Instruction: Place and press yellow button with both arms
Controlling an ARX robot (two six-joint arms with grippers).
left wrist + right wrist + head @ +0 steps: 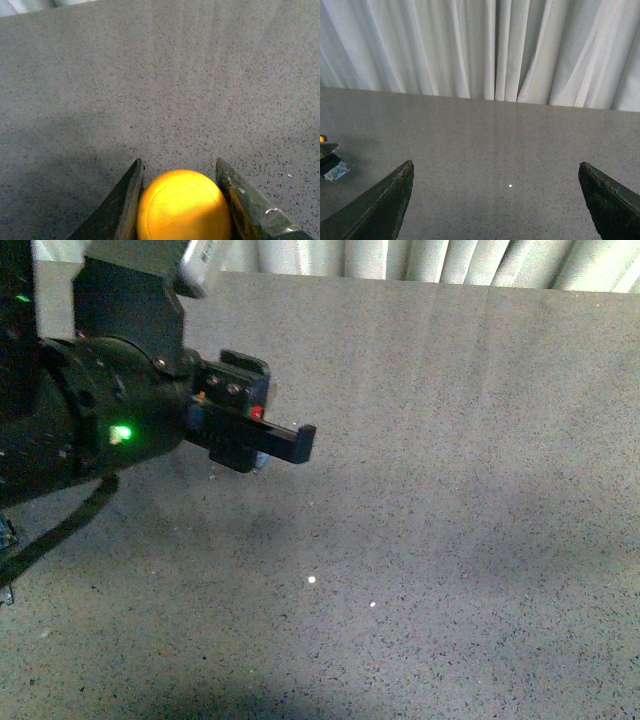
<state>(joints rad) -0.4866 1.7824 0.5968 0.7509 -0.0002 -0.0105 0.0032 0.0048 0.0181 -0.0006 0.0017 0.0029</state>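
The left gripper [179, 167] pinched the yellow button [183, 206] between its two dark jaws, one pressed to each side of the cap, as the left wrist view showed. The cap was a smooth, rounded dome of orange-yellow, brightly lit across its top, with a faint curved line near its rim; the parts beneath the cap were hidden from that camera. The button sat over the speckled grey table [450, 490], on the robot's left side, though whether its underside touched the surface could not be told. In the front view the glossy black left arm [90, 420] reached in from the left with a green light [121, 432] glowing on its body and a black cable [60, 528] trailing below it, the gripper pointing toward the middle of the table; the button itself was barely discernible there. The right gripper [495, 165] hung with its jaws spread wide, only bare table showing between them, facing a pale pleated curtain [495, 45] at the table's far edge. Two small bright specks [312, 580] lay on the table near its centre.
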